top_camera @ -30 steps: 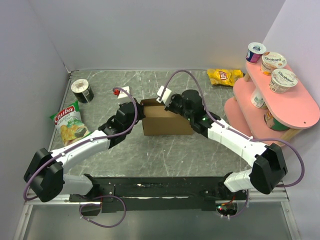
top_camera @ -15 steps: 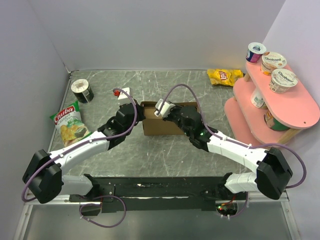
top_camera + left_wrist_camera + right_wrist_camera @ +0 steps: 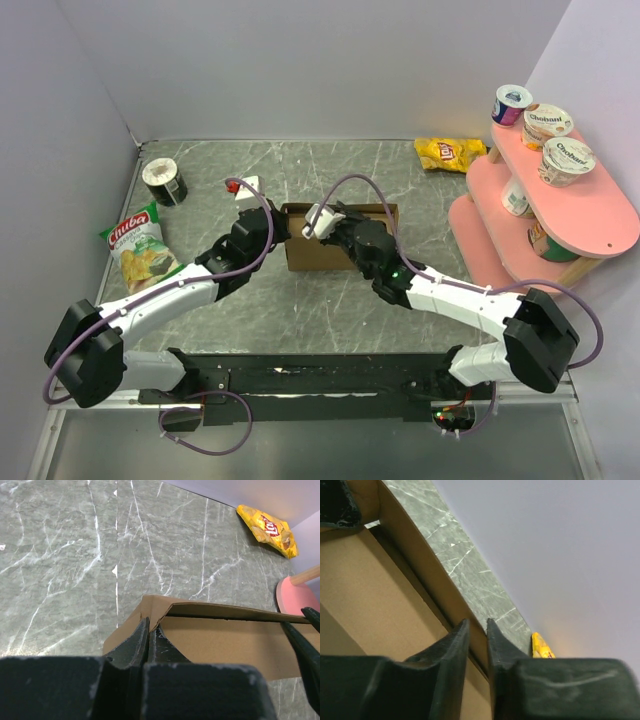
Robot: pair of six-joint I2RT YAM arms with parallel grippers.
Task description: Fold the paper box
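At the centre of the counter point(image 3: 300, 310), the left end effector point(image 3: 148, 627) is clenched on the left corner of the paper box point(image 3: 312, 255). The right end effector point(image 3: 478, 626) straddles the edge of the long wall at the upper side of the box, fingers narrowly apart; whether that wall is pinched cannot be told. If that hold is loose, the wall could spring outward and the fold be lost. A hard pull could crease the cardboard or drag the box. Only bare cardboard is seen inside the box. Yogurt cups point(image 3: 567, 160) are carried on the pink stand point(image 3: 600, 215) at the right.
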